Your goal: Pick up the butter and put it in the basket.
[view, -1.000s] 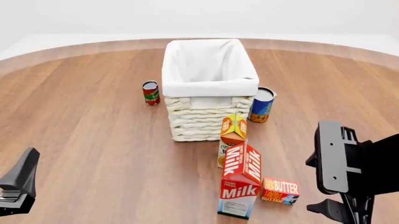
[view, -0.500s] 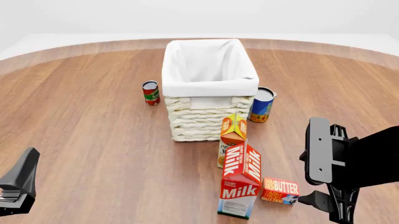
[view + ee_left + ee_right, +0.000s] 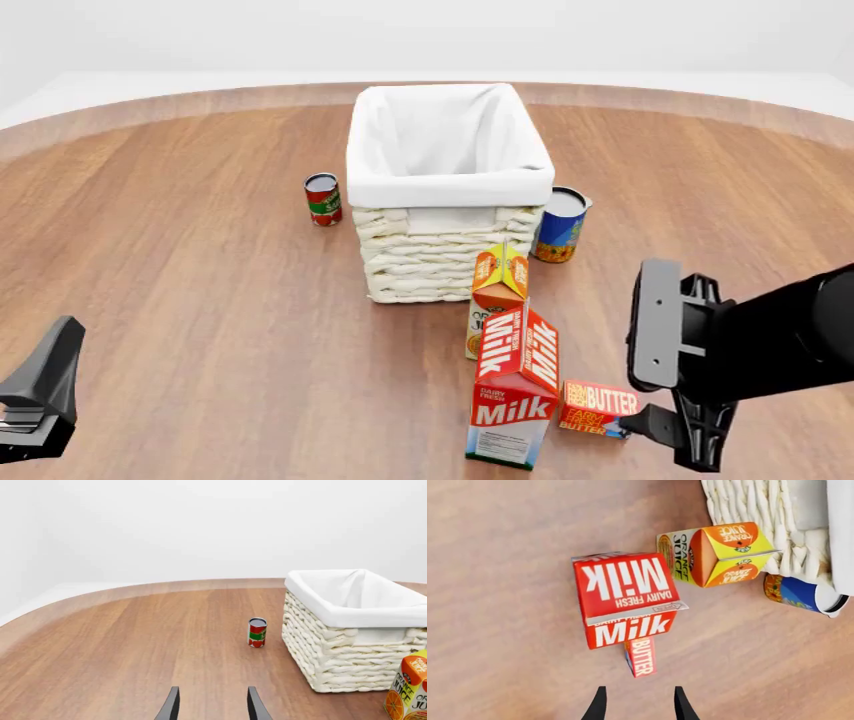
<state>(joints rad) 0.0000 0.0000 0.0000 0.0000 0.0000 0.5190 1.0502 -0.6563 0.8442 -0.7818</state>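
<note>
The butter (image 3: 601, 408) is a small flat red-and-orange box lying on the table right beside the milk carton, on its right. In the right wrist view the butter (image 3: 640, 662) sits just ahead of the gap between the fingers. My right gripper (image 3: 646, 385) hangs open above and just right of the box, holding nothing. The basket (image 3: 441, 250), cream wicker with a white liner, stands further back at the table's centre, and its wall (image 3: 333, 655) also shows in the left wrist view. My left gripper (image 3: 47, 390) rests open at the near left, far from everything.
A tall red milk carton (image 3: 514, 395) stands against the butter's left side. An orange juice carton (image 3: 498, 290) stands between it and the basket. A red can (image 3: 322, 199) is left of the basket and a blue can (image 3: 561, 224) is at its right front corner.
My right gripper has moved left and closer in over the butter. The left arm and all objects have stayed put.
</note>
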